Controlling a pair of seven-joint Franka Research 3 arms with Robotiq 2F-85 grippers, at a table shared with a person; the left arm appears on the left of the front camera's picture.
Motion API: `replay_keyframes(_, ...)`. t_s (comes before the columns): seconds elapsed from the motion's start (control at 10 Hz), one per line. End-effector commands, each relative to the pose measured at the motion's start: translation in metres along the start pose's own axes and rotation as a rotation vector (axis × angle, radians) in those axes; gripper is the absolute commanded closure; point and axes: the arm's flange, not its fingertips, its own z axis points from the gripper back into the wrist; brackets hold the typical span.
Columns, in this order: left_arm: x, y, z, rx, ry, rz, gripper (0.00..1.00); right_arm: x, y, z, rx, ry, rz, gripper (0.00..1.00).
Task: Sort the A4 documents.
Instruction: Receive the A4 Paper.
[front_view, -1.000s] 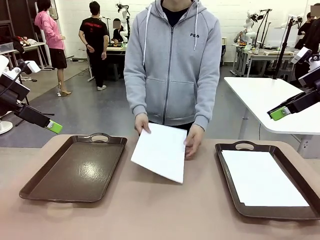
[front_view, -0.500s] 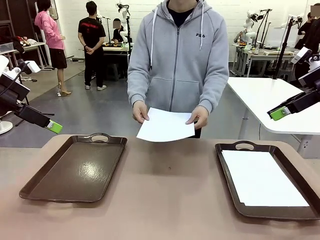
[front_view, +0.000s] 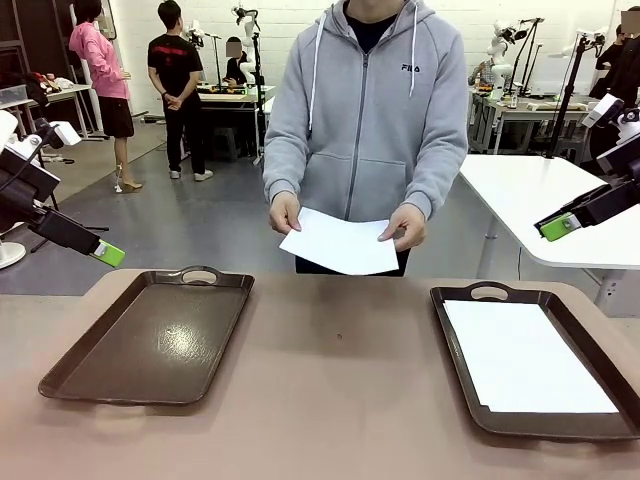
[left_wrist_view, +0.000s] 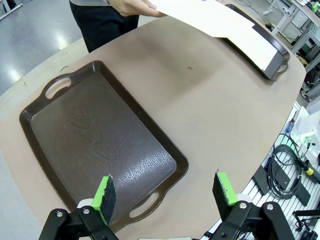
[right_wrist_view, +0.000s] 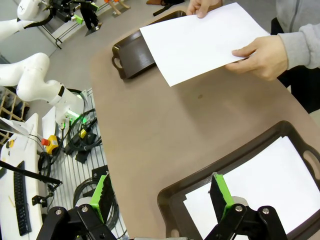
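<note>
A person in a grey hoodie stands at the far side and holds one white A4 sheet (front_view: 338, 242) in both hands above the table's far edge; the same sheet (right_wrist_view: 200, 40) shows from the right wrist and the sheet (left_wrist_view: 205, 15) from the left wrist. More white A4 sheets (front_view: 522, 355) lie flat in the right brown tray (front_view: 452, 345). The left brown tray (front_view: 150, 335) holds nothing. My left gripper (left_wrist_view: 164, 194) hovers open, high over the left tray's near end. My right gripper (right_wrist_view: 163, 194) hangs open above the right tray (right_wrist_view: 172, 200). Both are well clear of the paper.
The tan table (front_view: 330, 390) lies bare between the two trays. A white table (front_view: 525, 190) stands behind on the right. People stand far back on the left. Cables and rails (right_wrist_view: 75, 145) run beside the table's edge.
The person lifted the sheet off the table's middle and drew it up to waist height, holding it nearly level. Neither arm moved.
</note>
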Motion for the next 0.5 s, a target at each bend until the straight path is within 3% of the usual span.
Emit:
replay_keyframes(0.0, -0.0003, 0.0005, -0.0001, -0.007, -0.004, 0.001, 0.0, 0.0, -0.0004, -0.0002, 0.007, -0.003, 0.002, 0.0)
replay_keyframes(0.4, -0.0003, 0.0005, -0.0001, -0.007, -0.004, 0.001, 0.0, 0.0, -0.0004, -0.0002, 0.007, -0.003, 0.002, 0.0)
